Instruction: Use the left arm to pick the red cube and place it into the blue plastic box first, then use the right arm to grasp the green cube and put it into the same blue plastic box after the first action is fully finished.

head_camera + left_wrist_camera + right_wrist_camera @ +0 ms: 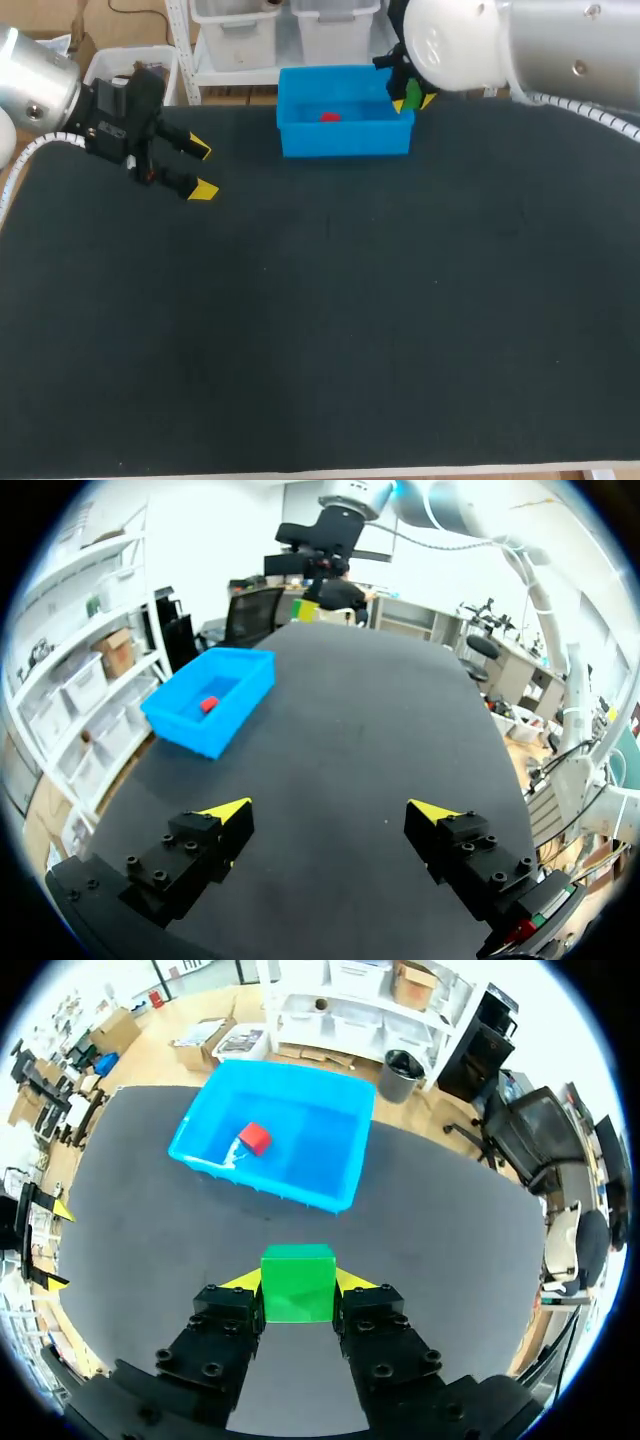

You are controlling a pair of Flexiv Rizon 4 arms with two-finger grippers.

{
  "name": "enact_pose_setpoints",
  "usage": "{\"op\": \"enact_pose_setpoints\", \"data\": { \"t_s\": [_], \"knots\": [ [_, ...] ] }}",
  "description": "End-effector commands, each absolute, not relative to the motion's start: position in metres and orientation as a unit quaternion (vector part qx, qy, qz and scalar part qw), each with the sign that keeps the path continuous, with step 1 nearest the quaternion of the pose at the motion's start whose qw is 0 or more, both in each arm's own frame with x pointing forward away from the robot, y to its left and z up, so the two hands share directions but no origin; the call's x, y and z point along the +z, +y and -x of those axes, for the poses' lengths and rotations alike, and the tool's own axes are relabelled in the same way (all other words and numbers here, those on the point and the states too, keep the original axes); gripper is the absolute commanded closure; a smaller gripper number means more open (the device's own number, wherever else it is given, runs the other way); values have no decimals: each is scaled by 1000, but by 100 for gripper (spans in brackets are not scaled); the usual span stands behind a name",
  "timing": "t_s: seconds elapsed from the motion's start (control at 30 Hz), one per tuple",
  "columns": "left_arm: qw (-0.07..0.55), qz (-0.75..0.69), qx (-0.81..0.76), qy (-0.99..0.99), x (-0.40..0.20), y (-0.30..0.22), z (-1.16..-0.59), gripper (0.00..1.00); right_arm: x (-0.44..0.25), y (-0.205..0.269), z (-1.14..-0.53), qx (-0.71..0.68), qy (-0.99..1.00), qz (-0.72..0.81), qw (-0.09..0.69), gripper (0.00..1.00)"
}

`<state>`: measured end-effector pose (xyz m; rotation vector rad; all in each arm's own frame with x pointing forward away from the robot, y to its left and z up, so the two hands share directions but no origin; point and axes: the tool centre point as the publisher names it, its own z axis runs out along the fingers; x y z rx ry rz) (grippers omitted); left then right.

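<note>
Two opposite faces of the green cube [297, 1290], seemingly light and rigid, sit pinched in the right gripper [297, 1280]; left gripper [330, 811] spread.

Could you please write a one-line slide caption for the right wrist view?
Right gripper holding the green cube, blue plastic box with red cube ahead.

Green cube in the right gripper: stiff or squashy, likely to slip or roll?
Probably rigid: the green cube shows square, undented edges while the right gripper is shut on it. Its flat sides should give a good grip, so slipping seems unlikely. Released into the blue box, it should settle rather than roll.
</note>
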<state>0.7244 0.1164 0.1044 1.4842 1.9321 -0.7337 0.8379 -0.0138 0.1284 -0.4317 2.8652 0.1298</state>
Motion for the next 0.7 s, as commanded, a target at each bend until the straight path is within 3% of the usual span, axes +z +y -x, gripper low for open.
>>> {"op": "enact_pose_setpoints", "data": {
  "t_s": [0.03, 0.7],
  "knots": [
    [297, -558, -276, 724, 103, 117, -724, 0, 126, -12, -862, 60, 980, 163, 100, 100],
    [297, -558, -276, 724, 103, 117, -724, 0, 124, -3, -926, 109, 965, 215, 103, 100]
  ]
}}
